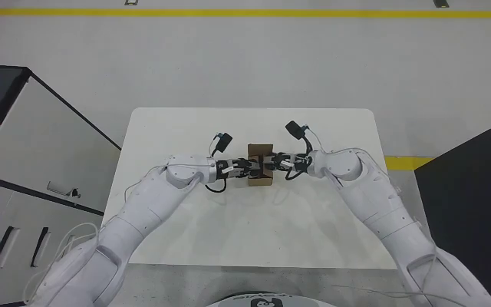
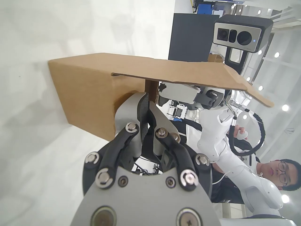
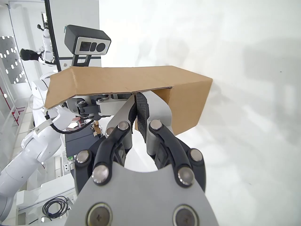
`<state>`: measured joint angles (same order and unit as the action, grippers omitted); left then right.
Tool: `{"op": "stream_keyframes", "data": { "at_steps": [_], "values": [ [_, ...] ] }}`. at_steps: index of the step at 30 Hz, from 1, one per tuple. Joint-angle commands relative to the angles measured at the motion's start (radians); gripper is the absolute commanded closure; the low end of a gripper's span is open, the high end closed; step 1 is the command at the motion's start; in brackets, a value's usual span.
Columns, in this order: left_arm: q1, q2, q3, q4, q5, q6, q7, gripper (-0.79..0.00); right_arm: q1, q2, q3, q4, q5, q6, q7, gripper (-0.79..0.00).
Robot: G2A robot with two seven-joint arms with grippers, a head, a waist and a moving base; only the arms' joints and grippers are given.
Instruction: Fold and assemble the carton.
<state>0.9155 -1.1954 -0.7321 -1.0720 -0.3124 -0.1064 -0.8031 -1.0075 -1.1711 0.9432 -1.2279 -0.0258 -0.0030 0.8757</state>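
Top view: the carton (image 1: 261,149) stands open on the table (image 1: 330,230); left gripper (image 1: 249,168) and right gripper (image 1: 268,162) are clenched, seemingly pressing its small side flaps inward.

A white table (image 1: 322,230) stands on a grey floor (image 1: 230,61). Far behind it, a yellow line (image 1: 230,11) runs across the floor from left to right. A short yellow strip (image 1: 400,163) lies just right of the table. At the left stands a grey board (image 1: 46,138) with a black frame, and at the near right a dark panel (image 1: 460,207). In the right wrist view, a coil of black cable (image 3: 55,207) lies on a pale surface.
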Motion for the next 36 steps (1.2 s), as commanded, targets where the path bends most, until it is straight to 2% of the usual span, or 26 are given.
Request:
{"op": "stream_keyframes", "data": {
  "at_steps": [1, 19, 36],
  "values": [
    [0.000, -0.001, -0.002, 0.002, 0.007, 0.001, -0.003, 0.000, 0.004, -0.002, -0.005, 0.007, 0.001, 0.000, 0.000, 0.000],
    [0.019, -0.006, -0.034, 0.008, 0.031, 0.003, -0.024, 0.000, 0.028, -0.019, -0.040, 0.049, -0.013, 0.012, 0.001, 0.000],
    [0.020, -0.015, -0.053, 0.028, 0.054, 0.011, -0.037, 0.000, 0.015, -0.019, -0.023, 0.014, -0.026, 0.039, -0.022, 0.000]
  ]
}}
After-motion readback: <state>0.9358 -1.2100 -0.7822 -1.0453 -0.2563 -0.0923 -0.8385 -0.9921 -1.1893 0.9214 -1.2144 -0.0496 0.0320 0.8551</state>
